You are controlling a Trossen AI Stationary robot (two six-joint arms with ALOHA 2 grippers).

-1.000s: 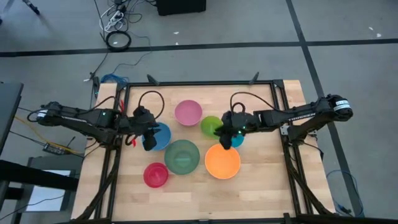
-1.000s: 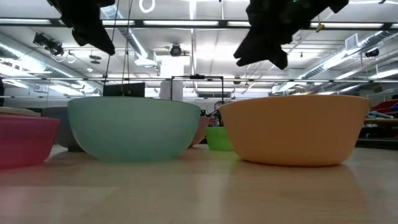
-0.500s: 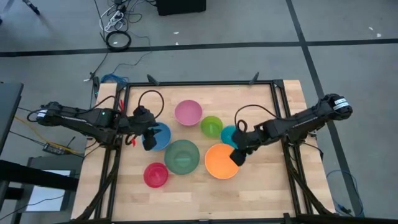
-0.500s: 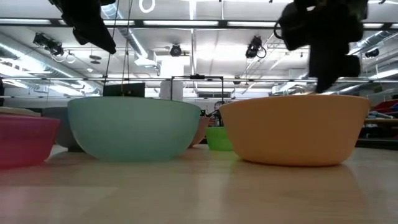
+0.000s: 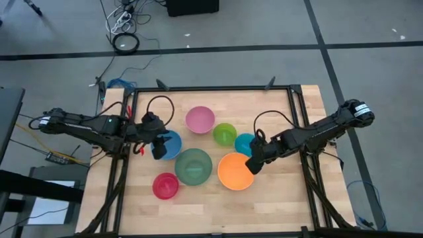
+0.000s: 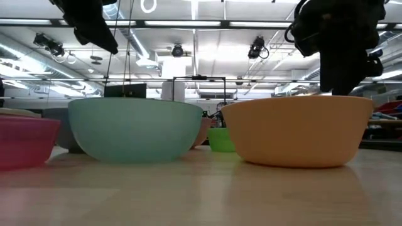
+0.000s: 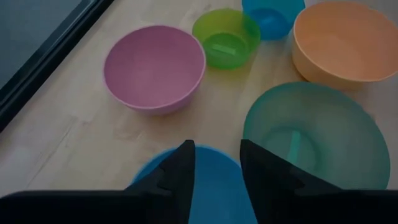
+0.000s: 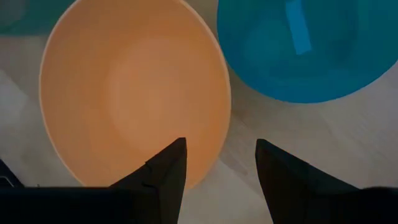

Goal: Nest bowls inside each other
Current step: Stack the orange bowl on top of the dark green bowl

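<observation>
Crowding orange bowl (image 5: 236, 171): teal bowl (image 5: 244, 143).

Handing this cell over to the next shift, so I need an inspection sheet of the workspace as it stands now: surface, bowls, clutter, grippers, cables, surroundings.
Surface: wooden table in a dark frame.
Job's things: seven bowls, all separate, none nested: pink bowl, lime green bowl, teal bowl, blue bowl, dark green bowl, orange bowl, red bowl.
Clutter: nothing seen.
Grippers: left gripper open over the blue bowl; right gripper open, fingers straddling the orange bowl's rim.
Cables: black cable loops on both arms; coiled cable on the floor.
Surroundings: grey floor, ceiling lights beyond the table; no person seen.
</observation>
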